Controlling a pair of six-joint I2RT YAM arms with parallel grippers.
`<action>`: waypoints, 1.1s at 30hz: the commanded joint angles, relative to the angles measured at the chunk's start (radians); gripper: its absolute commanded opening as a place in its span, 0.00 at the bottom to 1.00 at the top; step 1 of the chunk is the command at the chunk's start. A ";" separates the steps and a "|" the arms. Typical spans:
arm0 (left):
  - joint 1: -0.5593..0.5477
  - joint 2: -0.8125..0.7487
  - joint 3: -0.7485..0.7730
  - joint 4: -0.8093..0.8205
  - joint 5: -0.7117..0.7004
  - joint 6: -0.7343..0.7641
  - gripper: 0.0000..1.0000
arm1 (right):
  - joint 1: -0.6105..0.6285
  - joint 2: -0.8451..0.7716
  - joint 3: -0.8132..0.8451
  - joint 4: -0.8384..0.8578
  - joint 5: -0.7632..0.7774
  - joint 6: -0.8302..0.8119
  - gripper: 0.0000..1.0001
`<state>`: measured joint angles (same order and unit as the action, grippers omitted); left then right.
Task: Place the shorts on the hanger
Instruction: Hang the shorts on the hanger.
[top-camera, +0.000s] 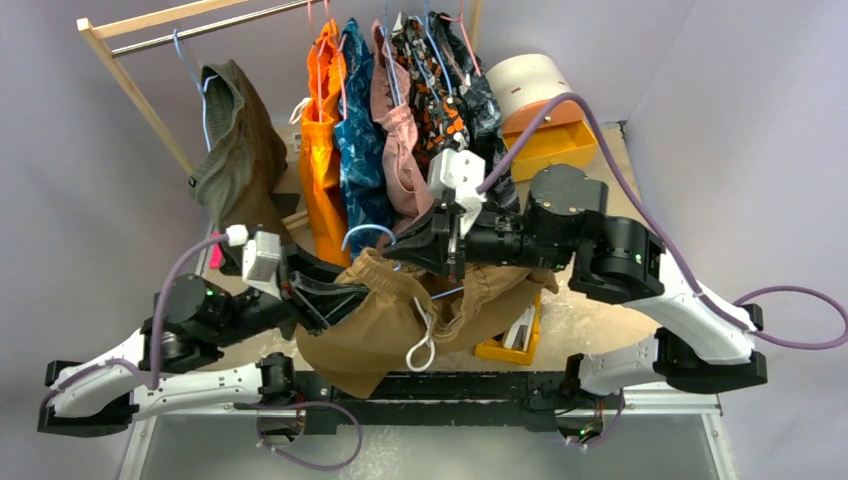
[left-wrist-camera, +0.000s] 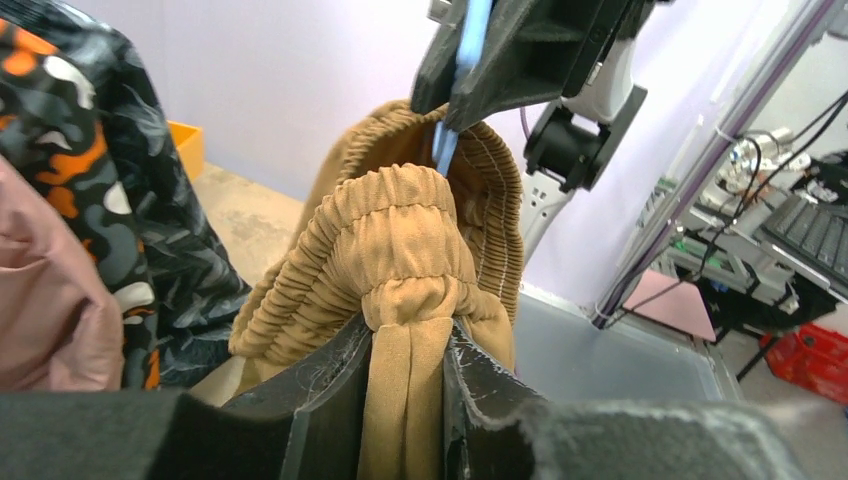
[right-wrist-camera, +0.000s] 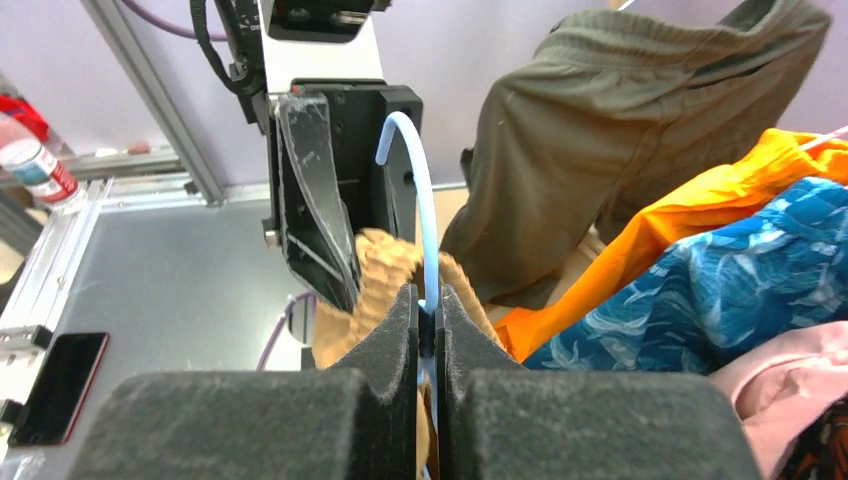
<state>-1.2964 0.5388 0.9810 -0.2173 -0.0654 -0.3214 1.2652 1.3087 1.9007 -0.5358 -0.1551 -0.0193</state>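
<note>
The tan-brown shorts (top-camera: 385, 320) hang in the air between my two grippers, the white drawstring (top-camera: 423, 345) dangling in front. My left gripper (top-camera: 335, 298) is shut on a fold of the gathered waistband (left-wrist-camera: 405, 225); in the left wrist view the cloth is pinched at my left gripper (left-wrist-camera: 405, 350). My right gripper (top-camera: 432, 240) is shut on the thin light-blue hanger (top-camera: 368, 233); its hook (right-wrist-camera: 418, 205) curves up from my right gripper (right-wrist-camera: 428, 305), and its frame goes down into the waistband (right-wrist-camera: 385, 265). Most of the hanger frame is hidden by cloth.
A wooden rack (top-camera: 130, 75) stands at the back with a dark olive garment (top-camera: 235, 150), orange shorts (top-camera: 322, 130), a blue patterned garment (top-camera: 362, 140) and several other clothes. An orange bin (top-camera: 548, 140) sits back right, and a yellow tray (top-camera: 512, 340) lies under the shorts.
</note>
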 joint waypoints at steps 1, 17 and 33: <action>0.002 -0.058 0.060 -0.016 -0.097 0.002 0.27 | 0.003 -0.069 -0.035 0.159 0.076 0.024 0.00; 0.001 -0.079 0.156 -0.214 -0.262 0.000 0.64 | 0.003 -0.172 -0.140 0.266 0.329 0.079 0.00; 0.001 0.027 0.397 -0.313 -0.267 0.050 0.73 | 0.003 -0.267 -0.223 0.395 0.432 0.106 0.00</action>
<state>-1.2964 0.5449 1.3128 -0.5190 -0.3130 -0.3107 1.2652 1.0924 1.6871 -0.2890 0.1959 0.0719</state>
